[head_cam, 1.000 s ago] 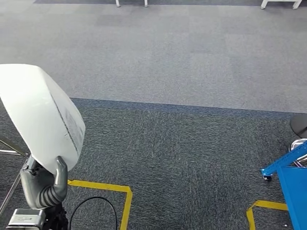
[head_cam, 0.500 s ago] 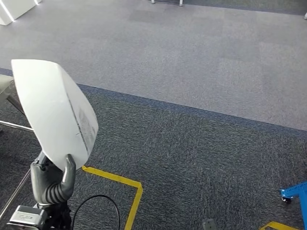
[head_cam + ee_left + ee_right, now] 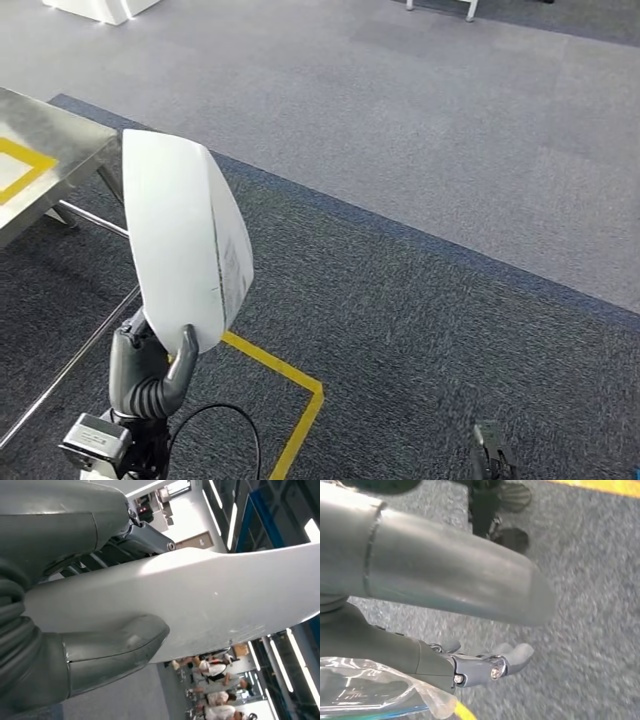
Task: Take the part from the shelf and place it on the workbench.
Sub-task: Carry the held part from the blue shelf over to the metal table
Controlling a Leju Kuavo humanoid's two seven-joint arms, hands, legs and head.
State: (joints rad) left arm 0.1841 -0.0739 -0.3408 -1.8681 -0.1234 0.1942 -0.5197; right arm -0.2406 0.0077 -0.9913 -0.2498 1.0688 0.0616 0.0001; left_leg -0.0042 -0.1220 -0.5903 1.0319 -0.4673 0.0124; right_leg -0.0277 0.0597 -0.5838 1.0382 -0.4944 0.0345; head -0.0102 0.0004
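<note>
— Head view, nearest first?
— Part (image 3: 185, 235), a white sheet, is held upright by the left hand (image 3: 147, 370) over dark carpet (image 3: 423, 330); steel workbench (image 3: 53, 150) beyond.
— Wrist views?
— People are seen afar; right hand (image 3: 486, 665) is spread, holding nothing.

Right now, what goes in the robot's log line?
left hand: holds white part upright | right hand: empty, over carpet | workbench: ahead-left, part not placed
</note>
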